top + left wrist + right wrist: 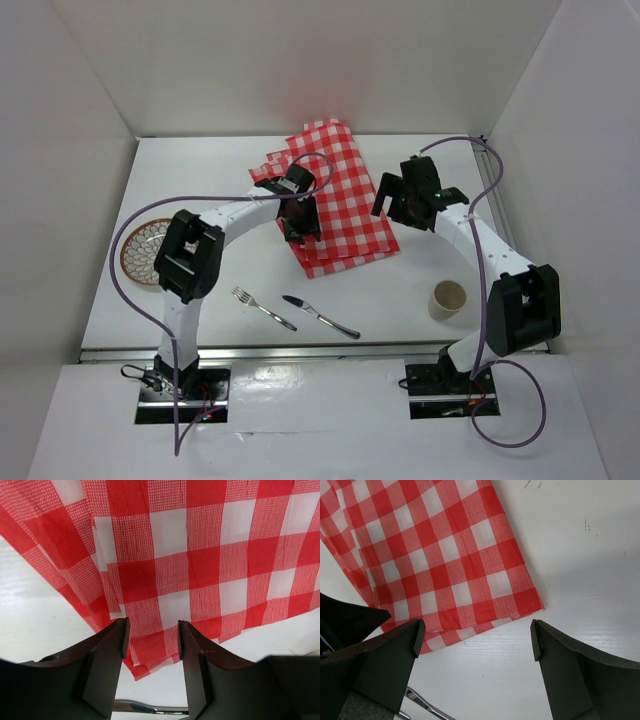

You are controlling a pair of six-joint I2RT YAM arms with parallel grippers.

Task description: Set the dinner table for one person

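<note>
The white dinner table carries a crumpled red-and-white checked cloth at its middle back. A patterned plate lies at the left. A fork and a knife lie near the front, and a paper cup stands at the right. My left gripper hovers open over the cloth's near left part; in the left wrist view its jaws frame the cloth's near corner, holding nothing. My right gripper is wide open and empty beside the cloth's right edge; in the right wrist view it is over bare table just off the cloth's corner.
White walls enclose the table on three sides. A silver rail runs along the near edge. Purple cables loop over both arms. A piece of cutlery shows at the bottom of the left wrist view and of the right wrist view.
</note>
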